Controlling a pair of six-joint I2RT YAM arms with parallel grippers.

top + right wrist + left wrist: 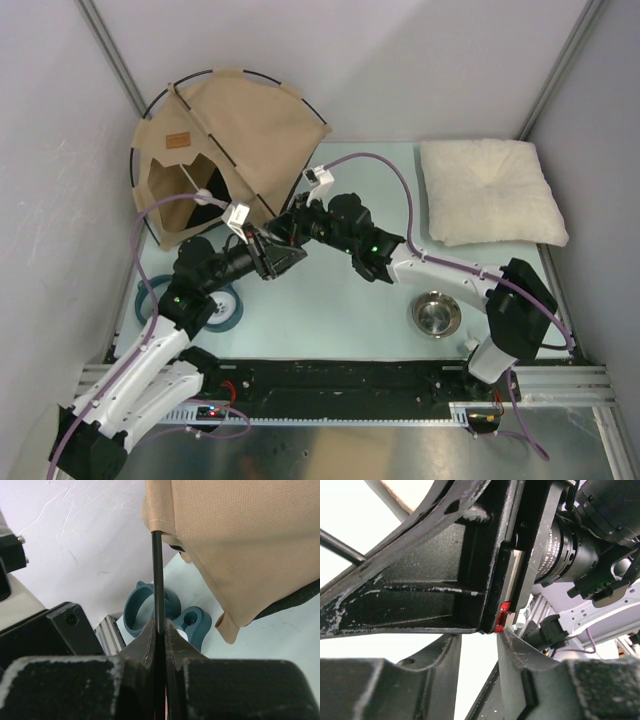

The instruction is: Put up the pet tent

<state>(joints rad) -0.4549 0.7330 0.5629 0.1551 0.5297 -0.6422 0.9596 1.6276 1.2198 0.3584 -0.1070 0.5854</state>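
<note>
The pet tent [250, 130] stands at the back left of the table, tan fabric with black poles arching over it and a brown label patch [178, 139]. Both grippers meet just in front of its right corner. My right gripper [287, 228] is shut on a thin black pole [157, 580], which runs up into the tan fabric [240, 540]. My left gripper [274, 258] sits right beside it. In the left wrist view its fingers [477, 647] stand apart with nothing between them, close under the right gripper's black finger [420, 595].
A cream pillow [490, 190] lies at the back right. A steel bowl [436, 314] sits near the right arm's base. A teal ring-shaped object [222, 308] lies by the left arm, also visible behind the pole [142, 607]. Walls close in on both sides.
</note>
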